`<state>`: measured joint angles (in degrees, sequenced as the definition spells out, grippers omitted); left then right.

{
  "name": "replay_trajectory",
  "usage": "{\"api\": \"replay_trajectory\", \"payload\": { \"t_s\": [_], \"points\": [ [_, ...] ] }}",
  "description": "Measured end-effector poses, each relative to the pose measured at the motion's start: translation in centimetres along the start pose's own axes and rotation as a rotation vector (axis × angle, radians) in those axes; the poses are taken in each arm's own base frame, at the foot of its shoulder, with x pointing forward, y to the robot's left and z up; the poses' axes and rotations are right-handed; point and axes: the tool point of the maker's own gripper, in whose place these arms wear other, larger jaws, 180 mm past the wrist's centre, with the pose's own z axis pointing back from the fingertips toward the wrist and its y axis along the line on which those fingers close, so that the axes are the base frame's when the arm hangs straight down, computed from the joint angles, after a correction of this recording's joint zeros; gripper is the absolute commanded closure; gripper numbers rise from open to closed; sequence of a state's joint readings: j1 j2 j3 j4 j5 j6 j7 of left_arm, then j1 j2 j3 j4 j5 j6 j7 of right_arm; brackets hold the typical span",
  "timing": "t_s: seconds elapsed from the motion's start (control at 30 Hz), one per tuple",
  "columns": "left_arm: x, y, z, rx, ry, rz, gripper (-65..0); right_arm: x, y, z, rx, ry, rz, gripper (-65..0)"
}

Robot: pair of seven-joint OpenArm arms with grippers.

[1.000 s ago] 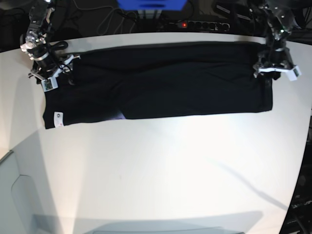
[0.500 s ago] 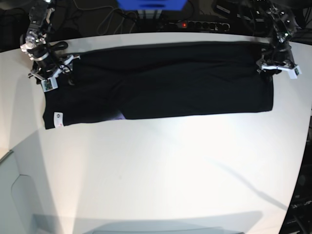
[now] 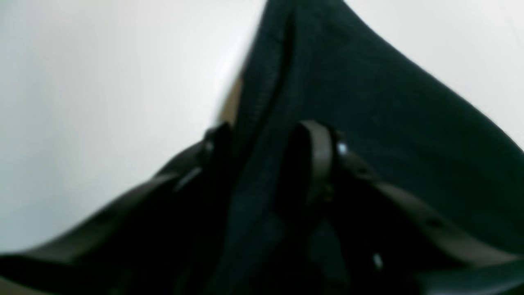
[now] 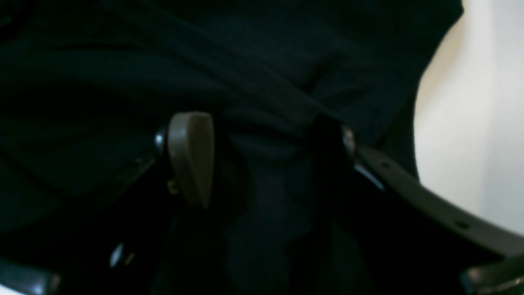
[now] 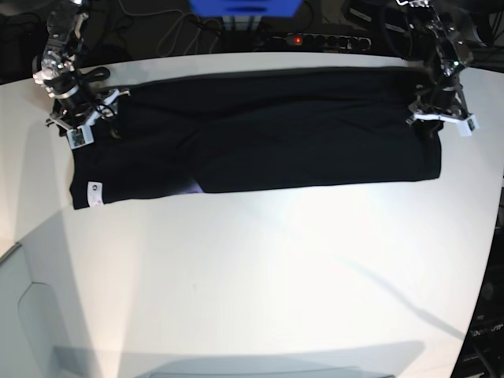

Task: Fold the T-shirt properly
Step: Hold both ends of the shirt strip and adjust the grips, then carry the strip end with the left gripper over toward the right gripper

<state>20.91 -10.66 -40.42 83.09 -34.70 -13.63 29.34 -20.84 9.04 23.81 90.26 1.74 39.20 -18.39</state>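
Observation:
The black T-shirt [image 5: 260, 130] lies folded into a long strip across the far side of the white table [image 5: 252, 276], its white tag [image 5: 94, 189] at the near left corner. My left gripper [image 5: 439, 120] sits on the strip's right end. In the left wrist view its dark fingers [image 3: 317, 151] press against a raised fold of the T-shirt [image 3: 368, 102] from both sides. My right gripper [image 5: 79, 120] rests on the left end, open. In the right wrist view its fingers [image 4: 191, 155] stand wide apart with bunched T-shirt [image 4: 266, 123] cloth between them.
A power strip [image 5: 319, 39] with cables and a blue object [image 5: 244, 6] lie beyond the table's far edge. A sliver of purple print [image 5: 191, 187] peeks from under the shirt's near edge. The table edge curves close behind both grippers.
My left gripper has shifted a little and drawn its fingers closer together around the shirt's right end. The right arm and the shirt's outline have stayed put.

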Motion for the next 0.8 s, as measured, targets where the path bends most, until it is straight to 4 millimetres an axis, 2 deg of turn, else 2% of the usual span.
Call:
{"api": "replay_trajectory", "payload": {
  "t_s": [0.13, 0.2, 0.27, 0.37, 0.53, 0.6, 0.67, 0.73, 0.8],
  "points": [
    [-0.1, 0.4, -0.2, 0.005, -0.004, 0.009, -20.9, 0.0, 0.0, 0.0, 0.000, 0.000, 0.000, -38.9],
    [-0.1, 0.4, -0.2, 0.006, -0.006, 0.008, -12.8, 0.0, -0.1, 0.0, -0.001, 0.000, 0.002, -38.9],
    [-0.2, 0.3, -0.1, 0.005, -0.001, 0.008, 0.0, 0.2, -0.1, -0.1, -0.002, 0.000, 0.003, -38.9],
    [-0.1, 0.1, -0.3, 0.000, 0.006, 0.009, -1.4, 0.3, -0.1, -0.2, 0.000, -0.002, 0.003, -38.9],
    [0.7, -0.4, -0.1, 0.006, 0.017, -0.029, 0.0, 0.3, -0.1, -0.2, 0.000, -0.001, 0.001, -38.9],
    [2.3, -1.3, 0.6, -0.005, -0.021, -0.060, 0.0, 0.3, -0.1, -0.2, 0.000, -0.001, 0.001, -38.9],
    [4.3, -3.1, 1.3, -0.028, -0.074, -0.141, 0.0, 0.3, -0.1, -0.2, 0.000, -0.001, 0.001, -38.9],
    [5.3, -6.0, 1.8, -0.054, -0.117, -0.245, 0.0, 0.3, 0.0, -0.2, 0.001, -0.002, 0.000, -38.9],
    [4.4, -10.0, 2.2, -0.106, -0.126, -0.347, 0.0, 0.3, 0.0, -0.2, 0.000, -0.002, 0.001, -38.9]
  ]
}}
